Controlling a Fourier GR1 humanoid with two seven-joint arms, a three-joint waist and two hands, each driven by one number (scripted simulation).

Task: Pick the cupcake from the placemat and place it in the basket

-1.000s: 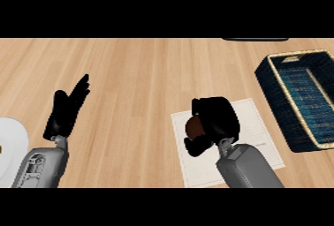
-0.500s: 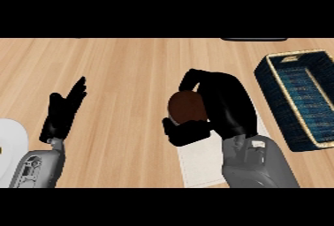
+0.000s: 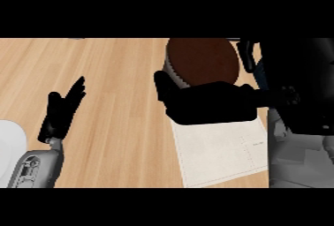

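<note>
Now the right hand (image 3: 210,104) has lifted the cupcake (image 3: 202,59) higher.

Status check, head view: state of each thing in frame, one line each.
cupcake: held up in the right hand, above the counter.
right hand: curled round the cupcake.
left hand: open, fingers straight, resting at the view's left.
placemat: flat on the counter, top edge hidden by the right hand.
plate: on the counter, cut off at the left edge.

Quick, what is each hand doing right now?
Left hand: open, holding nothing.
Right hand: curled round the cupcake, holding it.
</note>
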